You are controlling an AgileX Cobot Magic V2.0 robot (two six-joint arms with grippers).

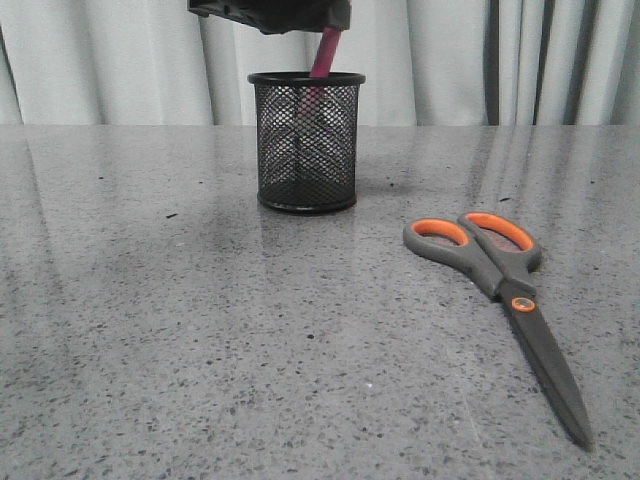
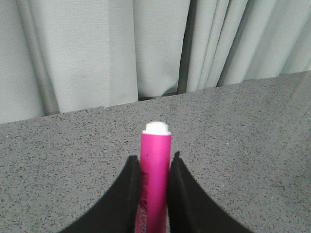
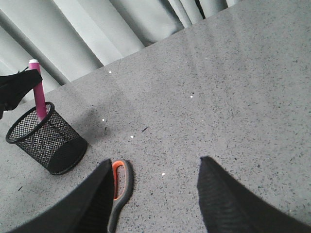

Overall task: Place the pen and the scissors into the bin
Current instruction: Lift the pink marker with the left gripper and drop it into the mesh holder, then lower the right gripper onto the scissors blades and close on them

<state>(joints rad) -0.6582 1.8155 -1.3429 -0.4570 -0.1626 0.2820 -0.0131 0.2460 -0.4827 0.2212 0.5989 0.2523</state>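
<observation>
My left gripper is shut on the magenta pen and holds it upright above the black mesh bin. In the front view the pen dips into the bin's mouth, its lower end showing through the mesh. The scissors lie flat on the table to the right of the bin, orange-lined handles toward the bin, blades toward the front. My right gripper is open above the table, with one scissors handle beside its left finger. The bin and pen also show in the right wrist view.
The grey speckled table runs back to a pale curtain. Nothing else stands on the table in view.
</observation>
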